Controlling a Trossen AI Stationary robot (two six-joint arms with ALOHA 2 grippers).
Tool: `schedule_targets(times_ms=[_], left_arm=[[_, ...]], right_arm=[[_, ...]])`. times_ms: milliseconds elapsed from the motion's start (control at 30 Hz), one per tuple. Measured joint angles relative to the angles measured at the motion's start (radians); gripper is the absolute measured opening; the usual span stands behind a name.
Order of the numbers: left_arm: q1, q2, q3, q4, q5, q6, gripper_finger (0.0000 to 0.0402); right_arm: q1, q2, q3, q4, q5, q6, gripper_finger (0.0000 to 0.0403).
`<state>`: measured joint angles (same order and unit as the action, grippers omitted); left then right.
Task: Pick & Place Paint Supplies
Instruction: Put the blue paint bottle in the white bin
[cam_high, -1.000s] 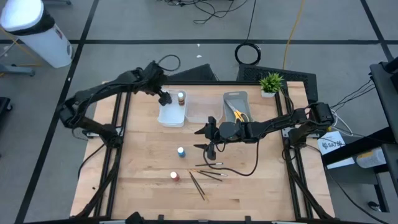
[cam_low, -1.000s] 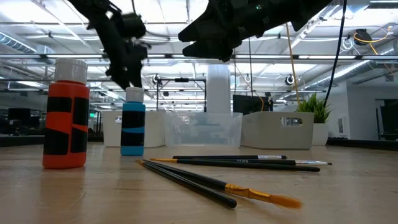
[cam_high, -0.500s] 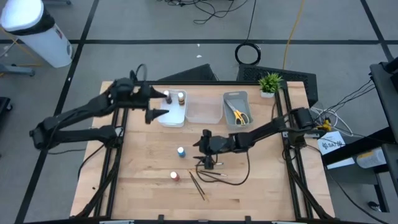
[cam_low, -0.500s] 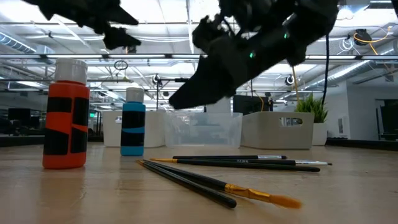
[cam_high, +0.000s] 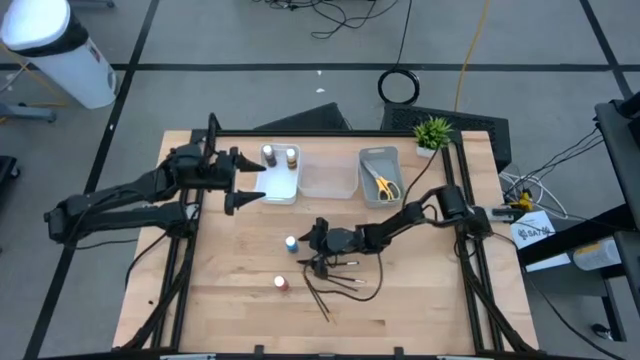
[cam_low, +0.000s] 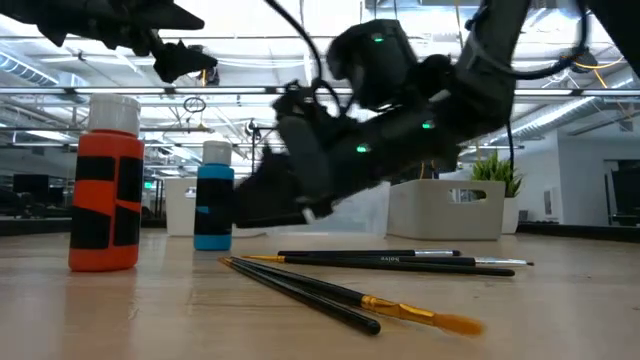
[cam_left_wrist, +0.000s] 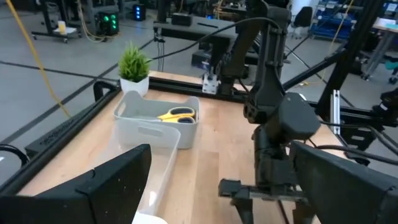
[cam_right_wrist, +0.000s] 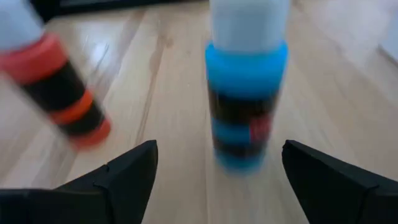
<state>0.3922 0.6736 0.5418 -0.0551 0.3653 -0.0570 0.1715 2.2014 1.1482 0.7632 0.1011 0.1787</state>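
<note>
A blue paint bottle (cam_high: 291, 243) stands upright on its base on the wood, with an orange-red bottle (cam_high: 282, 284) nearer the near edge. My right gripper (cam_high: 309, 251) is open and low over the table, just right of the blue bottle (cam_right_wrist: 245, 106), which stands ahead of its fingers. Two more bottles (cam_high: 268, 155) (cam_high: 291, 156) stand in the white tray (cam_high: 280, 188). My left gripper (cam_high: 252, 182) is open, just left of that tray. Several dark brushes (cam_high: 330, 285) lie flat on the table. Yellow-handled scissors (cam_high: 383, 185) lie in the grey tray.
A clear tray (cam_high: 325, 178) sits between the white tray and the grey tray (cam_high: 378, 158). A potted plant (cam_high: 435, 133) stands at the far right corner. The brushes (cam_low: 370, 262) lie just near of my right gripper. Bare wood stretches along the table's left and near sides.
My left gripper has drawn back from over the white tray toward the table's left edge, and a second bottle now stands in the tray. My right gripper has come down and moved left and nearer, toward the blue bottle.
</note>
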Motion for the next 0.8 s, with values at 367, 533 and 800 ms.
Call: schedule_targets(times_ms=[367, 533, 800], left_arm=[[-0.045, 0.057, 0.000, 0.006, 0.000, -0.029, 0.0390], [-0.074, 0.097, 0.000, 0.008, 0.000, -0.062, 0.0390], [-0.112, 0.171, 0.000, 0.035, 0.000, -0.090, 0.0390]], right_arm=[[0.000, 0.044, 0.064, -0.008, 0.081, -0.049, 0.0285], [0.000, 0.044, 0.064, 0.021, 0.081, -0.063, 0.0229], [0.000, 0.043, 0.064, 0.027, 0.081, -0.071, 0.0114]])
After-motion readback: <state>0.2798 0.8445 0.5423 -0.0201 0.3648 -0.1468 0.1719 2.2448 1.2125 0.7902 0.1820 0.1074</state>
